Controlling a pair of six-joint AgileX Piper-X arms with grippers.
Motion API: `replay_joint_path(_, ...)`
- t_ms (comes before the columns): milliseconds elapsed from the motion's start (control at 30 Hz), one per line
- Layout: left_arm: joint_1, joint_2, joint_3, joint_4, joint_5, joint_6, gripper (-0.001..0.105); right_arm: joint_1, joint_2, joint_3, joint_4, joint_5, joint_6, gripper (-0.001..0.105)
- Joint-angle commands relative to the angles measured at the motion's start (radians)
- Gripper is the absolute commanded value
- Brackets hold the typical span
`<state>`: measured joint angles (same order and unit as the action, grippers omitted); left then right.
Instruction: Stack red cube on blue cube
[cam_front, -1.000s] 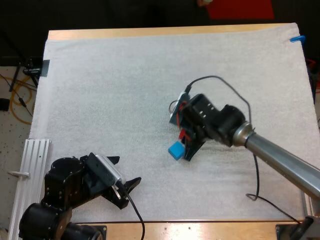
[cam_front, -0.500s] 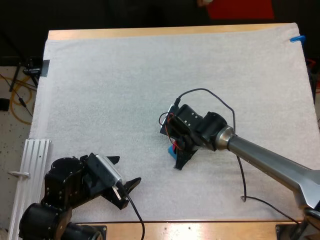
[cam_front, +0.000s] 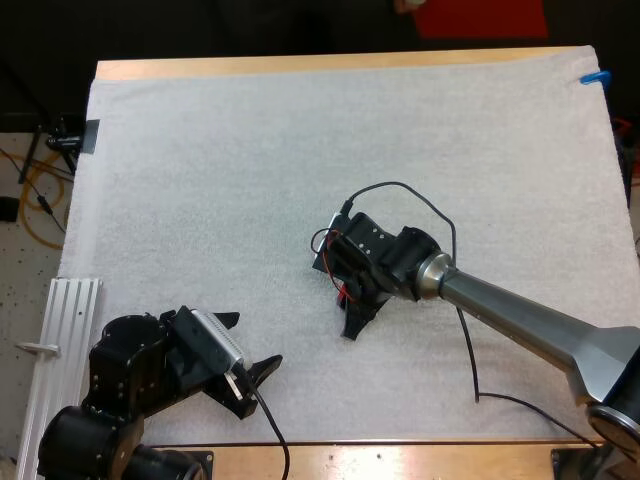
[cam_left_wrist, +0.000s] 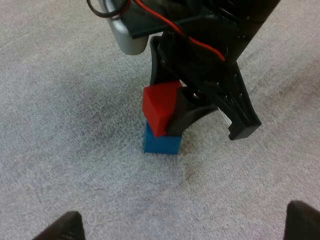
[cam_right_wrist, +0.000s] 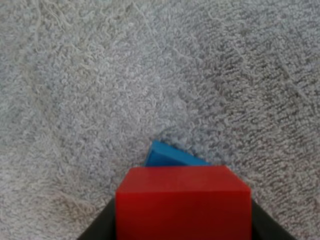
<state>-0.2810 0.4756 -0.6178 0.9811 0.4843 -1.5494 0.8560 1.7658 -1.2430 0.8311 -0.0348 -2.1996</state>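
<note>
Left wrist view: right gripper (cam_front: 345, 297) pinches red cube (cam_left_wrist: 160, 107), seemingly touching blue cube (cam_left_wrist: 161, 142) top, mid-mat (cam_front: 200, 150). Placing step. Next probably: align, release gently. Left gripper (cam_front: 255, 342) spread, near-left corner.

Two cubes, one on the other, mid-mat.
My right gripper (cam_front: 348, 305) clasps the upper cube (cam_left_wrist: 160, 105) from both sides; it sits askew on the lower cube (cam_left_wrist: 161, 141), near the middle of the mat (cam_front: 200, 180). My left gripper (cam_front: 250, 342) lies well apart, near left.
</note>
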Motion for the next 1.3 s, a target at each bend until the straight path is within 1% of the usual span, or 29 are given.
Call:
replay_joint_path(0, -0.003, 0.0, -0.008, -0.005, 0.013, 0.006, 0.076, -0.001, -0.008, -0.005, -0.002, -0.015, 0.004, 0.046)
replay_joint_path(300, -0.003, 0.0, -0.008, -0.005, 0.013, 0.006, 0.076, -0.001, -0.008, -0.005, -0.004, -0.015, 0.004, 0.069)
replay_joint_path(467, -0.003, 0.0, -0.008, -0.005, 0.013, 0.006, 0.076, -0.001, -0.024, -0.008, -0.004, -0.005, 0.004, 0.07)
replay_joint_path(767, -0.003, 0.0, -0.008, -0.005, 0.013, 0.006, 0.076, -0.001, -0.133, -0.009, -0.004, -0.006, -0.001, 0.07)
replay_joint_path(933, -0.003, 0.0, -0.008, -0.023, 0.013, 0.006, 0.076, -0.015, -0.186, -0.009, -0.004, 0.023, 0.002, 0.07)
replay_joint_path(967, -0.003, 0.0, -0.008, -0.04, 0.013, 0.002, 0.076, -0.032, -0.199, -0.009, -0.01, 0.017, 0.006, 0.07)
replay_joint_path(1033, 0.008, 0.003, -0.008, -0.078, -0.014, -0.032, 0.076, -0.072, -0.21, -0.009, -0.024, -0.012, 0.037, 0.07)
replay_joint_path(1067, 0.021, 0.021, -0.008, -0.101, -0.049, -0.057, 0.076, -0.113, -0.213, -0.009, -0.04, -0.048, 0.077, 0.07)
replay_joint_path(1100, 0.038, 0.036, -0.008, -0.122, -0.061, -0.059, 0.076, -0.161, -0.213, -0.009, -0.054, -0.08, 0.112, 0.07)
replay_joint_path(1133, 0.045, 0.044, -0.008, -0.129, -0.063, -0.059, 0.076, -0.187, -0.213, -0.009, -0.067, -0.103, 0.136, 0.07)
replay_joint_path(1200, 0.094, 0.081, -0.008, -0.171, -0.063, -0.067, 0.076, -0.278, -0.217, -0.009, -0.102, -0.124, 0.2, 0.07)
replay_joint_path(1233, 0.115, 0.091, -0.008, -0.187, -0.063, -0.068, 0.076, -0.301, -0.218, -0.009, -0.108, -0.124, 0.21, 0.07)
replay_joint_path(1267, 0.144, 0.108, -0.011, -0.207, -0.063, -0.068, 0.076, -0.349, -0.224, -0.009, -0.123, -0.124, 0.222, 0.07)
